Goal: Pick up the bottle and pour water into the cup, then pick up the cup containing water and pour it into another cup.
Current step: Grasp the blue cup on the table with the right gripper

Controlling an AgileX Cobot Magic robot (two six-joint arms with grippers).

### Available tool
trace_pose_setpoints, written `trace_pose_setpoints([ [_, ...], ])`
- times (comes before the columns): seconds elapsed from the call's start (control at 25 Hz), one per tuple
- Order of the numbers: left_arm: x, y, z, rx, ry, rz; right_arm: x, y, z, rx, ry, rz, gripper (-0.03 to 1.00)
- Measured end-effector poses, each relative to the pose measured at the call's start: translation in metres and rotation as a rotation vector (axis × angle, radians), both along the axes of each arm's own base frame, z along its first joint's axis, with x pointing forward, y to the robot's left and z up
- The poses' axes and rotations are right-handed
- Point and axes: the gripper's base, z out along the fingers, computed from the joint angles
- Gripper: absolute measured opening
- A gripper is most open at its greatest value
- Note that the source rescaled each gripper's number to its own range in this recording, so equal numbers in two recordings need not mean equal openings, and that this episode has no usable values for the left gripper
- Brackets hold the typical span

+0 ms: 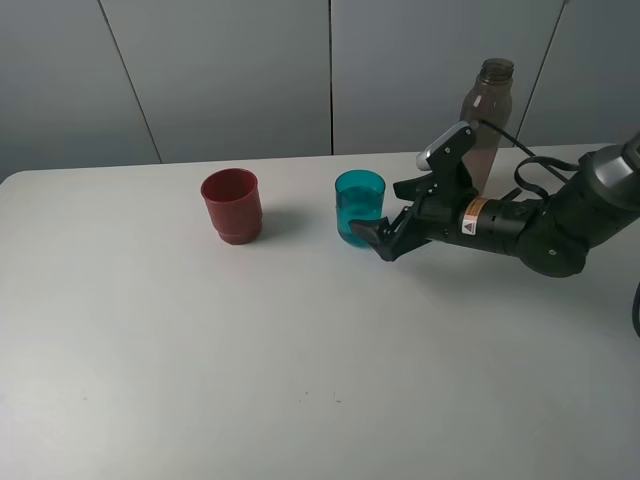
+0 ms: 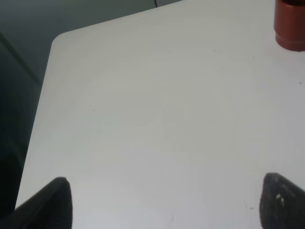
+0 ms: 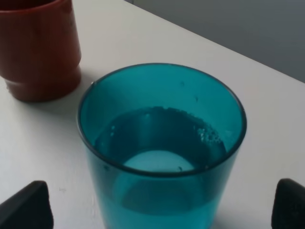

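Note:
The teal cup stands upright mid-table, and the right wrist view shows water in the teal cup. My right gripper is open at its right side, one finger on each side of the cup, with a gap showing on both sides. The red cup stands to the left, upright; the right wrist view has the red cup beyond the teal one. The smoky bottle stands uncapped at the back right, behind my right arm. My left gripper is open over bare table, with the red cup far off.
The white table has its back edge against a grey panelled wall. Its rounded far left corner shows in the left wrist view. A black cable loops off my right arm near the bottle.

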Motion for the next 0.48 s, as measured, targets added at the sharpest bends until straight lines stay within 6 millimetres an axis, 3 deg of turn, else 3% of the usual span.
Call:
trace_pose_setpoints([
  [0.24, 0.000, 0.000, 0.000, 0.000, 0.000, 0.000, -0.005, 0.007, -0.017, 0.005, 0.031, 0.019, 1.00],
  [0.48, 0.000, 0.000, 0.000, 0.000, 0.000, 0.000, 0.004, 0.017, -0.024, 0.010, 0.010, 0.031, 1.00],
])
